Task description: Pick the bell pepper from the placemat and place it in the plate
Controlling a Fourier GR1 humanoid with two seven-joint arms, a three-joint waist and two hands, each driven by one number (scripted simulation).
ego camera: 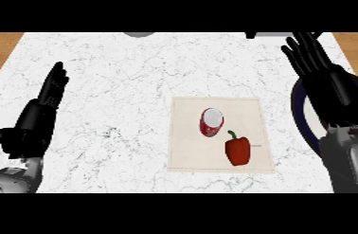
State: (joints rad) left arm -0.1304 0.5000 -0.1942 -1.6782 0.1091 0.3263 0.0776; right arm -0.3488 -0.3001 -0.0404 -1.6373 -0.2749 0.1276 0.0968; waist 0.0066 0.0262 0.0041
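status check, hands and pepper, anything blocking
Left hand open at left edge, right hand open at upper right, both empty. Bell pepper on placemat, untouched. Red can lies just behind it, apart; right forearm overlies the plate.

A bell pepper (237, 151) beside a red can (211, 121) on the placemat (189, 138).
The right hand (312, 58), fingers (302, 42) straight, overlaps the dark-rimmed plate (299, 115) at the desk's (126, 81) right; the left hand (50, 93) rests open at the left.

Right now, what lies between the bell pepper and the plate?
In the head view, only bare placemat and a strip of marble counter lie between the bell pepper and the plate.
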